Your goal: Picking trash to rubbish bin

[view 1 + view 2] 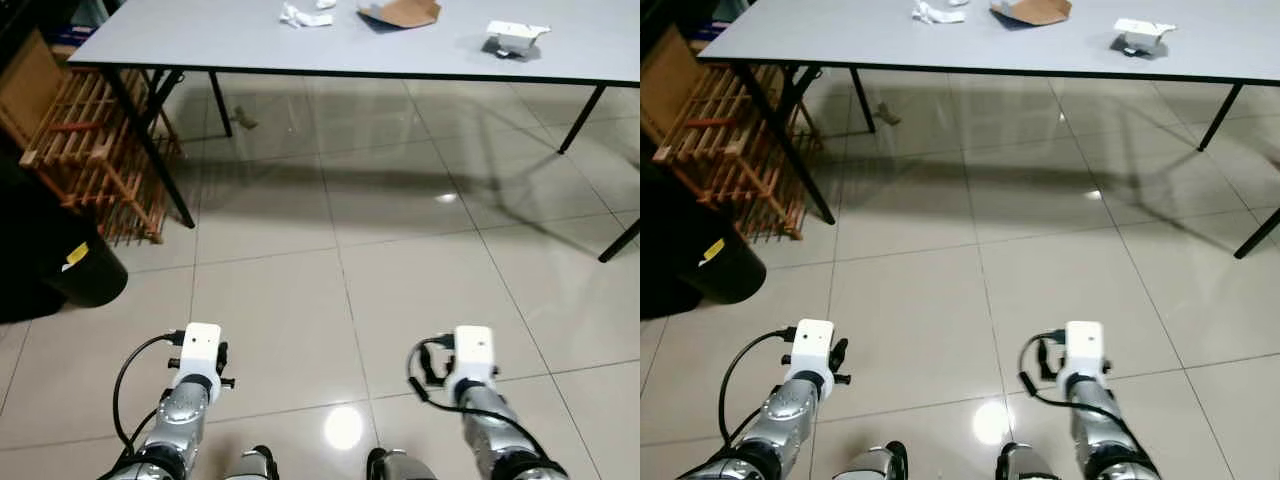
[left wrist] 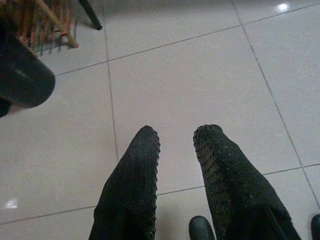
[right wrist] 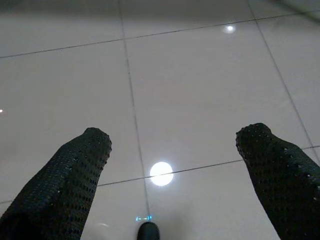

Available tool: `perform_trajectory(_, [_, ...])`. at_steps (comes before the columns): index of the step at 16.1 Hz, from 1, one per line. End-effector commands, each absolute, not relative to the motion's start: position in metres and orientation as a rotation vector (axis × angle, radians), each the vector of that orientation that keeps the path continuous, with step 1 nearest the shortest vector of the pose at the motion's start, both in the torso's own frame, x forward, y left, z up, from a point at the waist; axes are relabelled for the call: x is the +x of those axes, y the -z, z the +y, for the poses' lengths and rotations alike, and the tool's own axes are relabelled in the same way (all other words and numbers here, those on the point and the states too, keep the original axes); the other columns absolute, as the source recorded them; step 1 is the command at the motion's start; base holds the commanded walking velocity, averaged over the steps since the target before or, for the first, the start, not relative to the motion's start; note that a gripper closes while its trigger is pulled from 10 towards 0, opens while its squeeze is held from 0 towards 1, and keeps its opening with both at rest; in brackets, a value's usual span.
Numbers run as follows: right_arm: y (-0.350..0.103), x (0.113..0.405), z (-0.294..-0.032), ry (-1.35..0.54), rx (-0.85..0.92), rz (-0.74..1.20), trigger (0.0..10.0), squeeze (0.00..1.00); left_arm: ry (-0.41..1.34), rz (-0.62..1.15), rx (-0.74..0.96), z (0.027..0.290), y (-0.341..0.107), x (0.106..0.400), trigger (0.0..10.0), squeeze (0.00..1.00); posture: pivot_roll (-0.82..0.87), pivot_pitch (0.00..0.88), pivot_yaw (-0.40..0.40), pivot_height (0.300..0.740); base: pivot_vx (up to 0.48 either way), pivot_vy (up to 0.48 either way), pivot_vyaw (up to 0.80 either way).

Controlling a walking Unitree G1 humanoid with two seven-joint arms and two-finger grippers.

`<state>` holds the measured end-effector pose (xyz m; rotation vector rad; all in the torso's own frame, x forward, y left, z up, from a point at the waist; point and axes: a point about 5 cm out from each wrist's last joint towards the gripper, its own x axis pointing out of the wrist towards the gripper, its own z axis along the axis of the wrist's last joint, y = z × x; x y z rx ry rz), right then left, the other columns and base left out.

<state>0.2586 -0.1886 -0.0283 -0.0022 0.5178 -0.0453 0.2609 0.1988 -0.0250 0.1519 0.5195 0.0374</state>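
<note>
On the grey table [image 1: 250,45] ahead lie a crumpled white paper [image 1: 303,15], a brown paper piece [image 1: 402,12] and a small white box [image 1: 515,36]. A black rubbish bin [image 1: 85,268] stands on the floor at my left, and its dark rim [image 2: 22,75] also appears in the left wrist view. Both arms hang low in front of me, the left arm [image 1: 190,385] and the right arm [image 1: 475,375]. My left gripper [image 2: 175,137] points at bare floor tiles, open with a narrow gap and nothing in it. My right gripper [image 3: 175,137] is open wide over the tiles, empty.
A wooden slatted rack [image 1: 95,150] leans under the table's left end, beside the bin. Black table legs [image 1: 150,145] stand at the left and at the right [image 1: 580,120]. Glossy beige floor tiles [image 1: 400,260] stretch between me and the table.
</note>
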Motion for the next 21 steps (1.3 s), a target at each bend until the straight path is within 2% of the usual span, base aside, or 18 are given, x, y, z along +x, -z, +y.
perform_trajectory(1, [0.031,0.255,-0.19,0.044,0.0,0.535,10.0,0.0,-0.059,0.532,0.153,0.206,0.027,0.257,10.0,0.0,-0.03,0.165,0.062,0.74,0.0,0.0,0.0])
perform_trajectory(8, [0.029,0.257,-0.189,0.045,0.004,0.525,10.0,0.0,-0.055,0.517,0.163,0.205,0.024,0.26,10.0,0.0,-0.02,0.181,0.06,0.74,0.297,0.0,0.0])
perform_trajectory(12, [0.012,0.275,-0.189,0.054,0.029,0.424,10.0,0.0,-0.019,0.39,0.208,0.199,0.003,0.281,10.0,0.0,-0.02,0.187,0.059,0.74,0.372,0.0,0.0])
perform_trajectory(13, [-0.013,0.296,-0.193,0.075,0.043,0.284,10.0,0.0,-0.016,0.241,0.23,0.195,-0.024,0.303,10.0,0.0,-0.01,0.189,0.059,0.74,0.382,0.0,0.0])
perform_trajectory(15, [-0.054,0.321,-0.198,0.088,0.054,0.087,10.0,0.0,-0.028,0.06,0.235,0.193,-0.061,0.325,10.0,0.0,-0.02,0.19,0.058,0.74,0.394,0.0,0.0])
perform_trajectory(18, [-0.094,0.338,-0.205,0.111,0.049,-0.081,10.0,0.0,-0.018,-0.117,0.249,0.187,-0.101,0.342,10.0,0.0,-0.02,0.188,0.057,0.74,0.396,0.0,0.0])
perform_trajectory(19, [-0.137,0.35,-0.203,0.109,0.055,-0.255,10.0,0.0,0.03,-0.31,0.272,0.17,-0.144,0.354,10.0,0.0,-0.02,0.187,0.056,0.74,0.398,0.0,0.0])
perform_trajectory(21, [-0.161,0.353,-0.194,0.093,0.067,-0.342,10.0,0.0,0.056,-0.415,0.272,0.158,-0.17,0.356,10.0,0.0,-0.02,0.188,0.057,0.74,0.396,0.0,0.0])
